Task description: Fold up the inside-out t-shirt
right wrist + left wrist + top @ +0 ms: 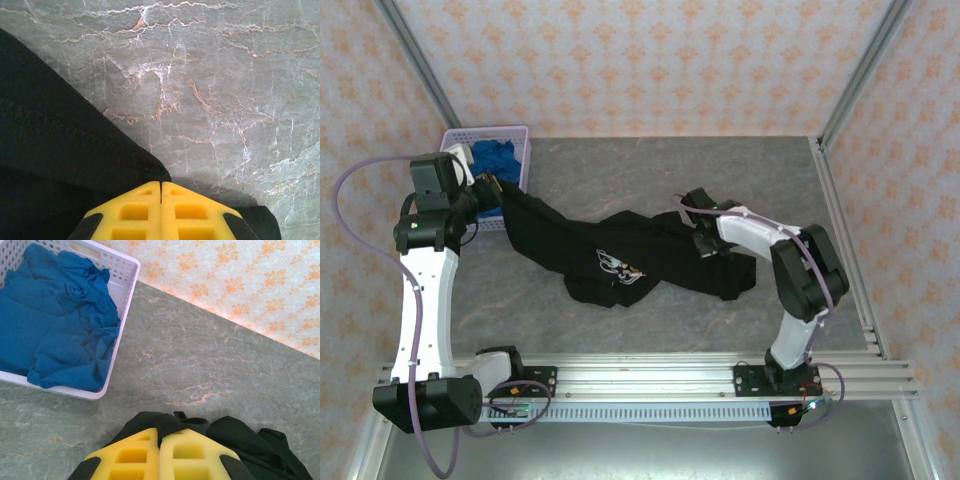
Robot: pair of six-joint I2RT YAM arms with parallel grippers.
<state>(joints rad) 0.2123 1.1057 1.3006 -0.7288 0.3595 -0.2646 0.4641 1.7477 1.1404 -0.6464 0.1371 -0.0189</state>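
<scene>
Two pincers have the inside-out t-shirt (620, 255) between them, and the white basket (485, 132) at the far left corner of the grey marbled worktop (720, 170) serves to place everything.

The left pincer (490, 186) sits just beside the basket's near right corner. In its wrist view the pincer (159, 432) has its two yellow fingers (132, 452) pressed flat together. Black cloth bunches around and beyond their tips, so it is clamped on a fold of the t-shirt (250, 440). From there the shirt runs as a dark band away from the basket, down and to the right across the worktop. Its small white-and-red printed graphic (617, 265) faces up near the middle of the band.

The right pincer (692, 206) is well apart from the basket, at the shirt's far end. In its own wrist view the pincer (161, 187) is fully closed, the yellow fingers (192, 212) meeting along one seam. The black cloth's (60, 165) edge runs in right at their tips, so the shirt looks to be nipped there. Bare worktop (210, 75) lies beyond.

A bright blue cloth (55, 315) lies crumpled inside the basket (127, 260), and it can also be made out from above (500, 155). The shirt is wholly outside the basket, lying partly rumpled on the worktop.
</scene>
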